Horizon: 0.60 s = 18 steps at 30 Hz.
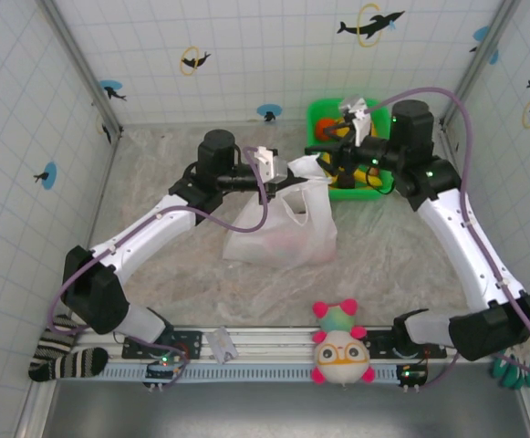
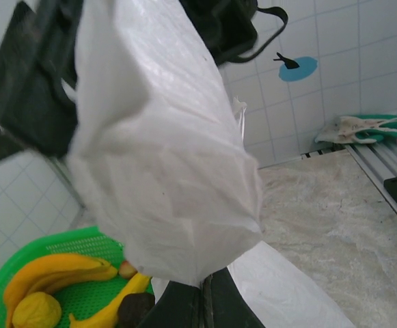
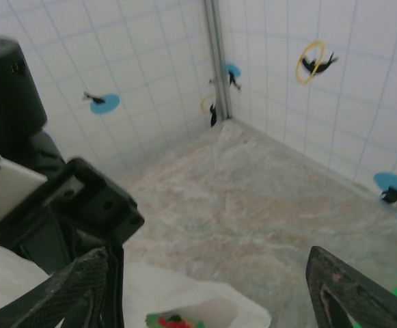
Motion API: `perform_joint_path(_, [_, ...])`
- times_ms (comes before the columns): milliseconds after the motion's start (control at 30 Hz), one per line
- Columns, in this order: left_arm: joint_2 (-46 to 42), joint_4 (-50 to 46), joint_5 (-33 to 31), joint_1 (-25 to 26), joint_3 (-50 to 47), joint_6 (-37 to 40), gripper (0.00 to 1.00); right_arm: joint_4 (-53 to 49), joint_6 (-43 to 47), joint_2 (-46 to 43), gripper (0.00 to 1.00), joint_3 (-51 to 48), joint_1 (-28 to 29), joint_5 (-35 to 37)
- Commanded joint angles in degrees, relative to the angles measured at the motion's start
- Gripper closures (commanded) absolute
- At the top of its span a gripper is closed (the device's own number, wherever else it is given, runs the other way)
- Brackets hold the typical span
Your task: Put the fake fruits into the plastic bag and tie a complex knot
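The table (image 1: 383, 265) carries both arms. The left arm (image 1: 155, 228) reaches from its base at the near left corner, bends at the elbow and stretches right toward the middle. The right arm (image 1: 465, 237) rises along the right side, then turns left at its wrist above the green basket (image 1: 324, 114). The plastic bag (image 1: 278, 233) lies mid-table between them, its upper edge lifted. The left gripper (image 2: 199, 304) is clamped tight on the bag's white film. The right gripper (image 3: 212, 287) hangs just above the bag's mouth, jaws wide with nothing between them. Bananas (image 2: 55, 270) lie in the basket. Red and green fake fruits (image 3: 174, 320) show inside the bag.
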State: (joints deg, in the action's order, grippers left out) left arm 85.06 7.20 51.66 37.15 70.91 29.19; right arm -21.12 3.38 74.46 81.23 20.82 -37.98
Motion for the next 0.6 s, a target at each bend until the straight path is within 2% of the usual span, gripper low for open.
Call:
perform_joint_path(0, [-1.56,-0.71,-0.63,0.39,-0.18,2.18,1.0,-7.56,5.41,-0.84,0.18,3.33,1.82,-1.42])
perform_joint_path(233, [-1.56,-0.84,-1.36,0.38,-0.07,2.45,1.0,-11.07,8.64,-3.44,0.09,0.11,2.78,-2.87])
perform_joint_path(467, [-1.85,-0.93,-1.03,0.41,0.01,2.12,1.0,-16.5,13.05,-1.55,0.07,0.75,4.38,0.57])
perform_joint_path(567, [-1.99,-1.01,-1.11,0.47,-0.07,2.19,1.0,-18.09,14.41,-0.57,0.03,1.7,5.19,1.84])
